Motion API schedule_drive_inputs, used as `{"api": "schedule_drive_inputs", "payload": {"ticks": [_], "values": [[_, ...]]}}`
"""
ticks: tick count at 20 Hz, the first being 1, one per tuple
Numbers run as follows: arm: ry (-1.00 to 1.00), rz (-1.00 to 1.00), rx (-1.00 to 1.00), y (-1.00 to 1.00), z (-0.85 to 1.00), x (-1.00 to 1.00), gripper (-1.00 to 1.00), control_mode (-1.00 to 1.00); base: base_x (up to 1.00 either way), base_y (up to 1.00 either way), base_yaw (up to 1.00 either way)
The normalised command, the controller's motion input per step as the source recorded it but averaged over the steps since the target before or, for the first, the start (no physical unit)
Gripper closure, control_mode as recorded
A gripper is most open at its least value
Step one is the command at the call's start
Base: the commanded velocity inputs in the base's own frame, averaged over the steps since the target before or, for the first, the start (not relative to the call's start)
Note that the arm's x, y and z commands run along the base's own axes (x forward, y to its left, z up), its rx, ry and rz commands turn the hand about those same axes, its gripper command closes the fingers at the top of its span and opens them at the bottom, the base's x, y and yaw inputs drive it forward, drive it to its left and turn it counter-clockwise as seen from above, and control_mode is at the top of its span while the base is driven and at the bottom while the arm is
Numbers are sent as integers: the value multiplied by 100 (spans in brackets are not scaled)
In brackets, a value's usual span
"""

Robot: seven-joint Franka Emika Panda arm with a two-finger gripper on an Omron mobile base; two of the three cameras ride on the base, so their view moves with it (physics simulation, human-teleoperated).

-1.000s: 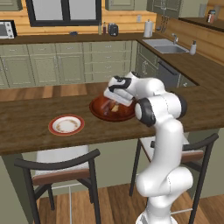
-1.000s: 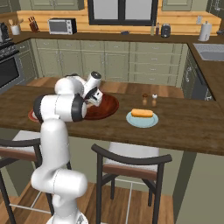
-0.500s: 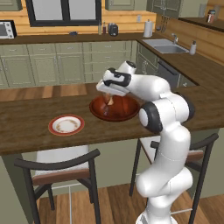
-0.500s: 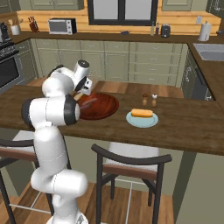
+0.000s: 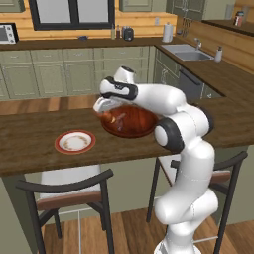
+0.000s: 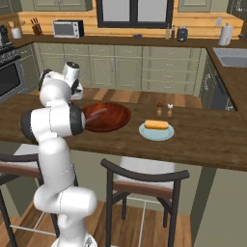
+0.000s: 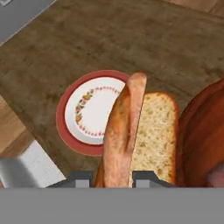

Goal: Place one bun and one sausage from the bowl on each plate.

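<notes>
The white arm's two-finger gripper (image 7: 112, 178) hangs above the dark wooden surface (image 5: 30, 144), at the left edge of the large glossy reddish-brown wooden bowl (image 5: 136, 124). Its jaws are closed on a tan-brown split hot-dog bun (image 7: 140, 135), which stands up between the two dark finger tips in the hand view, its pale crumb face turned to one side.

Beyond the bun in that view lies the small round white plate with a red-brown rim and speckled centre (image 7: 83, 114), bare, on the surface near the bowl but apart from it. In the left base view the same plate (image 5: 75, 142) sits to the left of the bowl, close to the near edge of the surface.

In the right base view the bowl (image 6: 108, 116) holds one slender dark reddish-brown sausage (image 6: 97, 113); whether a second lies beside it is hard to tell at this size. To the right of the bowl rests the pale teal-blue round plate (image 6: 156, 131), carrying a yellow-orange bun (image 6: 157, 125). Two small shakers (image 6: 164, 110) stand just behind that plate.
</notes>
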Motion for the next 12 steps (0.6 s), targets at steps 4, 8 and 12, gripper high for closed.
{"api": "schedule_drive_inputs", "payload": {"ticks": [4,8,12], "values": [[-15,75,-19,42,8,-13,100,-100,0,0,0],[-34,75,-24,21,-1,-15,100,-100,0,0,0],[-77,57,-41,21,-43,-17,100,-100,0,0,0]]}}
